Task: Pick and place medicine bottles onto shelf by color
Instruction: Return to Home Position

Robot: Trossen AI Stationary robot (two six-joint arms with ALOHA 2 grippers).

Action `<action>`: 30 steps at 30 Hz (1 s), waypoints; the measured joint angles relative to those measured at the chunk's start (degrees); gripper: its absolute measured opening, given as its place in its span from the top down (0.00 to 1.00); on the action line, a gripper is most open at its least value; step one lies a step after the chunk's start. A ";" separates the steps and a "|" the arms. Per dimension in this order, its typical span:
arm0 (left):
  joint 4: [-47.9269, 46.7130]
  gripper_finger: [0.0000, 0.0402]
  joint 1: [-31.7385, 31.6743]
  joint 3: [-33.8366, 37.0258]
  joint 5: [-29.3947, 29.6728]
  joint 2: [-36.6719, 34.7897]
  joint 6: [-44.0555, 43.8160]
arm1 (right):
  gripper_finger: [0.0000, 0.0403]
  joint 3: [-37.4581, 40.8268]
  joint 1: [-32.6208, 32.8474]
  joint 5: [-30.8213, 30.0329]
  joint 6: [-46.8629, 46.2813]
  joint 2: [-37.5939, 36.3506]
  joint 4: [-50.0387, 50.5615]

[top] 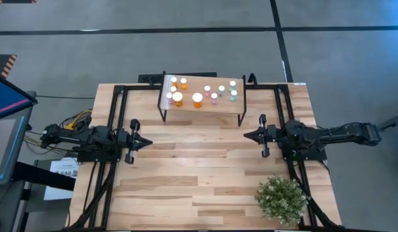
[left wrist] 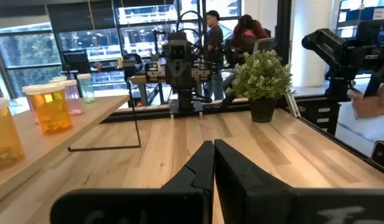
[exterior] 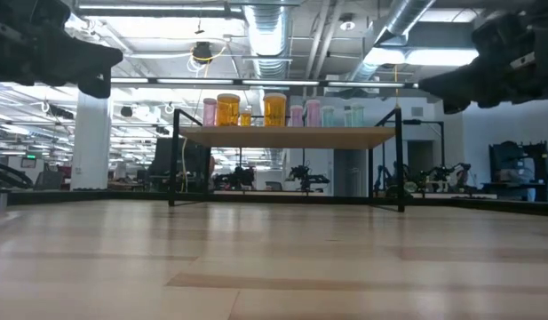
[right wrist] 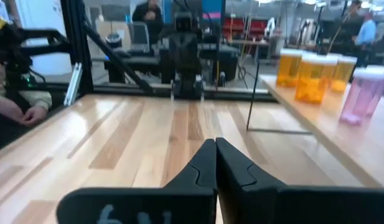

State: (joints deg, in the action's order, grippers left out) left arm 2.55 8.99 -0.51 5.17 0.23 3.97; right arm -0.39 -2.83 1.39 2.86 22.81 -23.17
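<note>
The shelf (top: 202, 102), a light wood top on thin black legs, stands at the table's far middle. Several white-capped medicine bottles stand on it: orange ones (top: 178, 98) toward its left end, pink ones (top: 213, 97) in the middle, teal ones (top: 233, 93) toward its right. The low view shows them in a row (exterior: 275, 109). My left gripper (top: 149, 142) hovers shut over the table's left half, pointing right. My right gripper (top: 246, 135) hovers shut over the right half, pointing left. Both are near of the shelf and hold nothing.
A green potted plant (top: 281, 199) stands at the table's near right corner. A black frame (top: 115, 103) rims the table. Bare wood lies between the two grippers. People stand and sit in the room beyond the table; a hand (left wrist: 372, 102) shows off its edge.
</note>
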 joint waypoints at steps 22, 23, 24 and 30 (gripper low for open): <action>-0.02 1.00 0.00 0.11 -0.02 0.00 -0.30 | 0.92 0.06 0.04 -0.20 0.12 -0.02 16.74; -0.02 1.00 0.00 0.11 -0.02 0.00 -0.55 | 0.92 0.08 0.04 -0.20 0.12 -0.02 17.26; -0.02 1.00 0.00 0.11 -0.02 0.00 -0.57 | 0.92 0.08 0.04 -0.20 0.12 -0.02 17.60; -0.02 1.00 0.00 0.13 -0.04 0.00 -0.62 | 0.92 0.08 0.04 -0.20 0.12 -0.02 18.65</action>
State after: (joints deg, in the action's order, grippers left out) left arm 2.52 8.99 -0.38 5.13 0.23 3.36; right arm -0.32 -2.79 1.19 2.98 22.79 -4.53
